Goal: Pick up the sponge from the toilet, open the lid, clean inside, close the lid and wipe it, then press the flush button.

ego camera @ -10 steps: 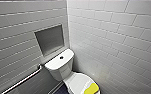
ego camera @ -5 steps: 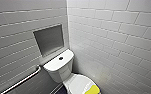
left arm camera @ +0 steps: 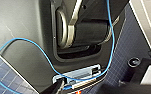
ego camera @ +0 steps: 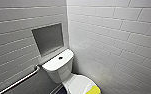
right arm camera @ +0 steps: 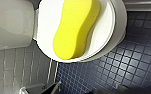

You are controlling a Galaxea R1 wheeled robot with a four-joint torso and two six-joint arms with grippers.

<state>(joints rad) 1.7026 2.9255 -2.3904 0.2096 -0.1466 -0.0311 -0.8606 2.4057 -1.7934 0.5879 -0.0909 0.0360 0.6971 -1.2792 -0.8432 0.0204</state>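
In the head view, a metal grab bar (ego camera: 21, 80) runs slantwise along the grey tiled wall at about eight o'clock. A square recessed niche (ego camera: 48, 38) is set into that wall at about ten o'clock from the centre. Below the niche, at about six o'clock, stands the toilet (ego camera: 58, 71). The flush button (ego camera: 60, 58) sits as a small dark spot in the middle of its flat tank top. The lid (ego camera: 76, 83) is down over the bowl. The sponge (ego camera: 93, 89) lies on it at about five o'clock, cut by the picture's edge. A pale tiled wall (ego camera: 116, 37) takes up the side from one to four o'clock. The right wrist view looks down on the closed lid, with the sponge lying flat and crosswise on it, nothing gripping it, and dark blue floor tiles (right arm camera: 121, 65) beside the bowl. The right gripper (right arm camera: 83, 91) hangs above the floor, apart from the sponge. This claw is apart. The left wrist view shows a blue cable (left arm camera: 41, 48) looping across the robot's own body. The left gripper (left arm camera: 82, 90) is close against that body, its claw likewise apart.
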